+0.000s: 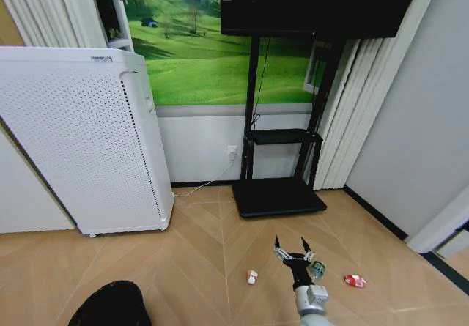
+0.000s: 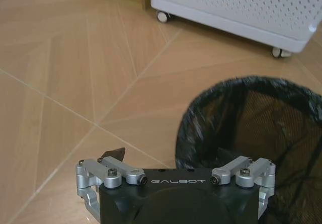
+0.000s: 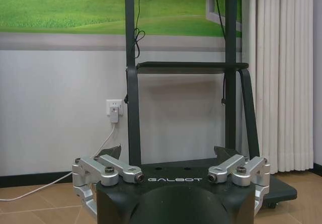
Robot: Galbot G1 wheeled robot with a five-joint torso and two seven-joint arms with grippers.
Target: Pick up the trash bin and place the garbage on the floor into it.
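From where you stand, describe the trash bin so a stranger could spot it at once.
Find the tall white perforated appliance by the wall; on the parquet floor in front of it sits the trash bin. It is small, black, round and mesh-sided, far shorter than the appliance, with the left gripper at its rim.

The floor (image 1: 198,253) is light tan parquet laid in herringbone, with a dark strip along its right edge by the grey wall. On it, at the near left, stands the trash bin (image 1: 110,305), black and round with mesh sides. Behind that, at the far left, a tall white perforated appliance (image 1: 84,143) rests on small casters. A black TV stand (image 1: 278,196) sits on its flat base at the far centre, with a white cable (image 1: 201,187) trailing across the floor to its left. Nearer, right of centre, lie three scraps of litter: a small white-and-red piece (image 1: 252,276), a greenish piece (image 1: 317,270) and a red-and-white wrapper (image 1: 355,280), each apart from the others.
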